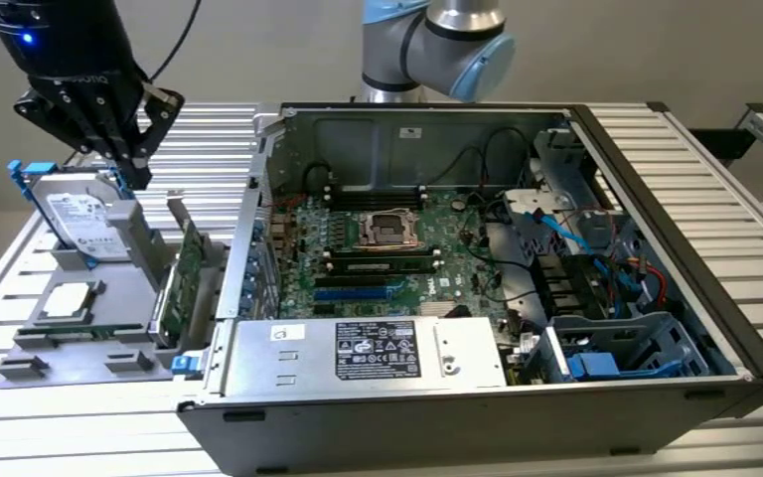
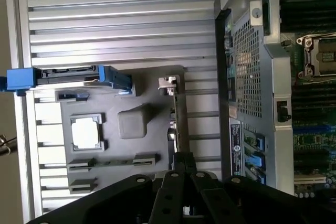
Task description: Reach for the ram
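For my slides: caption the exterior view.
Black robot gripper hangs above the grey plastic tray holding a silver hard drive, beside the open black computer case.

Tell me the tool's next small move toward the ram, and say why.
Probably shift the tool toward the exterior view's left, keeping its height, away from the open computer case. It hangs above the hard drive in the gray tray, outside the case, while the ram looks seated in the holders on that tray, farther from the case wall.
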`<state>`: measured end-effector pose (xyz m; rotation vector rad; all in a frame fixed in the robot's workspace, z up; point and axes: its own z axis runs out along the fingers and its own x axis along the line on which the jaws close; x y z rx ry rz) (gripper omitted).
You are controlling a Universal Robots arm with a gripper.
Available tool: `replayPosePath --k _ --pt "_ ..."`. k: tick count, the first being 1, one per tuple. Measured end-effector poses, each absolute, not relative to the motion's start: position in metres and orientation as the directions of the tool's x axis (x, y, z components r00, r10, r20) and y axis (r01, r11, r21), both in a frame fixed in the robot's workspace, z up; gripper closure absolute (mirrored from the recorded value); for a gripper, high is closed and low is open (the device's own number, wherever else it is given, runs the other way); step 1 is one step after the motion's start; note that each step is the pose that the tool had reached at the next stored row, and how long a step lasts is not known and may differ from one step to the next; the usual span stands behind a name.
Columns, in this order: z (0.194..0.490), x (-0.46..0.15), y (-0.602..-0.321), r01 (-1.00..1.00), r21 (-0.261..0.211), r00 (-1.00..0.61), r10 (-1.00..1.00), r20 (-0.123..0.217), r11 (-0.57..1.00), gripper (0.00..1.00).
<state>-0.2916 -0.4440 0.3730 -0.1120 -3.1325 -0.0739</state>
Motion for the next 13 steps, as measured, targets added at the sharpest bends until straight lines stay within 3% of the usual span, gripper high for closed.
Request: replayPosePath --k 13 --pt "0.369 -0.328 -0.465 0.072 0.047 -0.997 0.071 0.012 0.996 0.89"
